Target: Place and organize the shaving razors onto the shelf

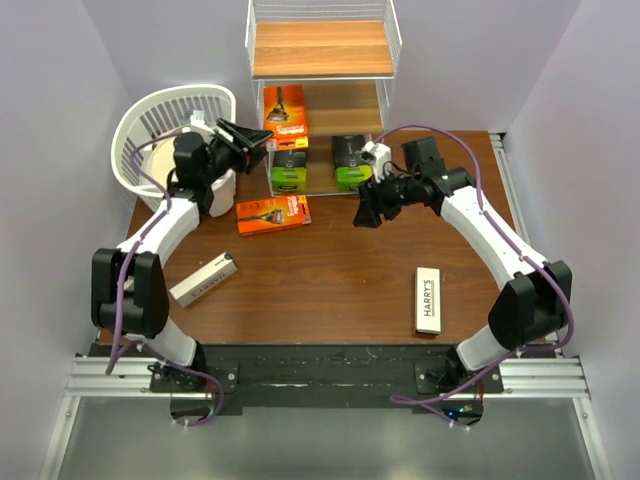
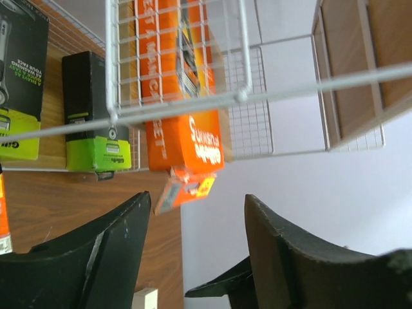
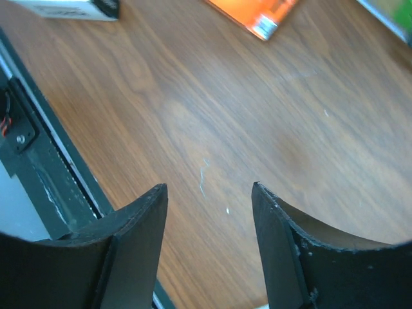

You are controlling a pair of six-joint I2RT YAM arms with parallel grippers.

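Left fingers apart, empty, just beside shelf; right fingers apart, empty, above worktop. Shelved: upright orange box, two green packs. Loose on worktop: flat orange box, two white boxes. Risk: bumping shelf, toppling upright orange box if left arm swings.

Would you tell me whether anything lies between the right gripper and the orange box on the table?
Nothing visible does. The right gripper hangs open above the table, and only bare wood separates it from the orange box, which lies flat on the left arm's side of it.
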